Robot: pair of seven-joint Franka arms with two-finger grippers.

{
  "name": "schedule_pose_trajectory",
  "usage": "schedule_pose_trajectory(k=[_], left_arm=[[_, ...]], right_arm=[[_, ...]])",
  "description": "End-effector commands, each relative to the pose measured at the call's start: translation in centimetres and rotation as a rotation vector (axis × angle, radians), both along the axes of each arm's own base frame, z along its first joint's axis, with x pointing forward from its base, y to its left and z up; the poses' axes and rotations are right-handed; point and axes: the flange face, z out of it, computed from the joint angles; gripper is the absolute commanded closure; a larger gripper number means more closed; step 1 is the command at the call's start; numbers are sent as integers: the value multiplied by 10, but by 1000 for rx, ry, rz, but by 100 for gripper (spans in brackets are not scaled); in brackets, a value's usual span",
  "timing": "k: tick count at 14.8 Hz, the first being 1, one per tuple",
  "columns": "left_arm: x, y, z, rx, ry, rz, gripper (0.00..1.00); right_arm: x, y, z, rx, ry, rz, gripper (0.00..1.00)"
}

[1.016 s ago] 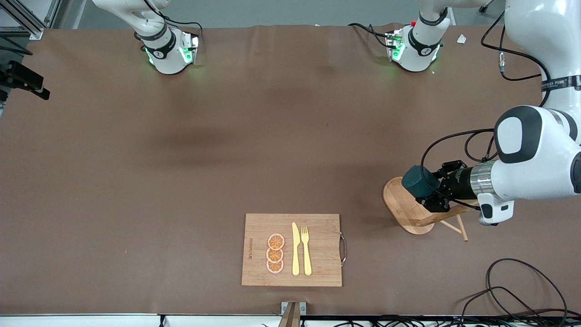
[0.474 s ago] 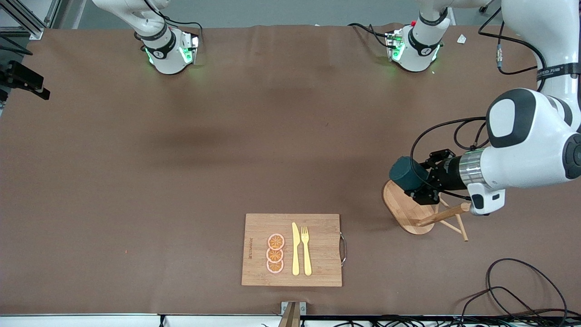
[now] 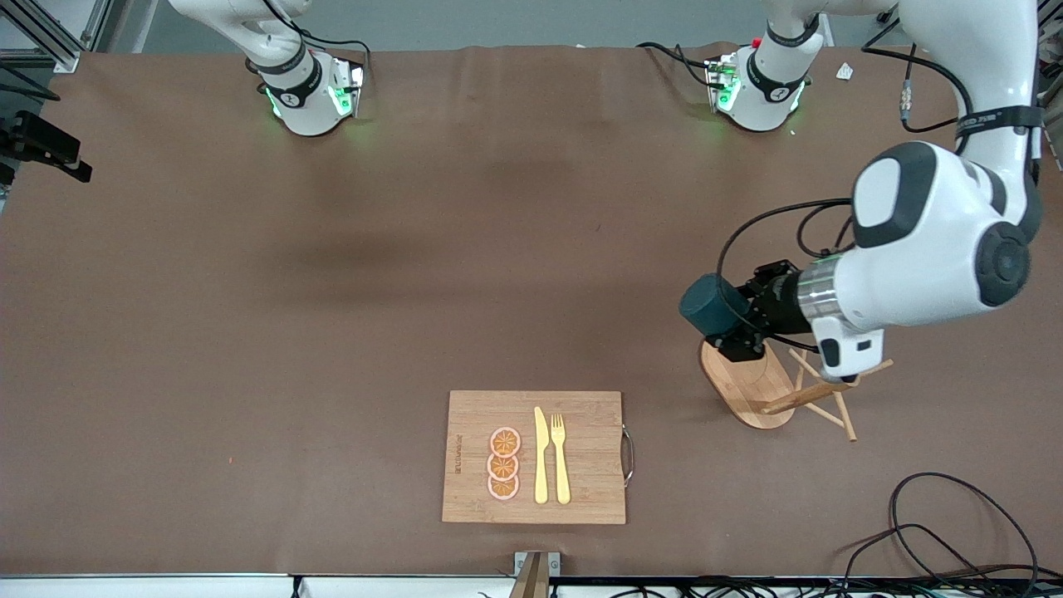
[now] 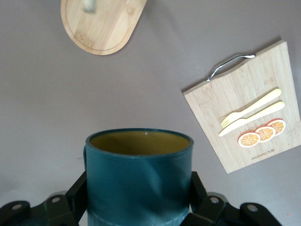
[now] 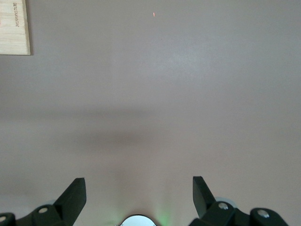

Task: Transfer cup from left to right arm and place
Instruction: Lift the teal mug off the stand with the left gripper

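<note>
- Left gripper (image 3: 731, 328) clenched on our small dark teal cup (image 3: 707, 305), airborne over the oval bamboo stand (image 3: 742, 384) edge nearest the right arm's end.
- Right gripper (image 5: 138, 190) waits, fingers spread, over bare brown table (image 3: 332, 332).
- Rectangular bamboo board (image 3: 536, 457) lies near the table's front edge, well apart.

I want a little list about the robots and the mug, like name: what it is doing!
cup: dark teal, mustard-yellow inside, held in the air
left end effector: shut on the cup, over the table beside the wooden stand
right end effector: open, empty, waiting above bare table
cutting board: holds a yellow knife, a yellow fork and three orange slices
handover: not yet done
</note>
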Motion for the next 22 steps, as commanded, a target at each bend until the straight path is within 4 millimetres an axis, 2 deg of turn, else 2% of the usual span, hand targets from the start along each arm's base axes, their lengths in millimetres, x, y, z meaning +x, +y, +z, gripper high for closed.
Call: schedule_pose_trajectory(k=[1,5,10,13,15,17,19,21,22], left_arm=[[-14,-39,21,65,-80,-36,35],[-41,-114,30,130,-205,-107,35],[-94,-204,32,243,-353,-243,35],[-118,-236,29,332,-438,-340,36],[-144,-266,23,371,-482,-405,36],[-170,-298,7,456,-556,-484,36],[-190,-323,-7,491,-614,-563,36],[-216,-350,-26,531,-667,-657,36],[-226,-361,-39,564,-694,-691,36]], right_arm=[[-4,1,1,-1,-1,4,0],[-4,1,1,-1,-1,4,0],[-5,-8,5,-3,-7,-16,0],[4,-7,-9,-1,18,-11,0],[6,-7,-11,-1,21,-7,0],[14,-10,-21,-1,30,-11,0],[35,-16,-53,-8,78,-19,0],[47,-24,-72,-12,103,-31,0],[57,-29,-88,-14,111,-37,0]])
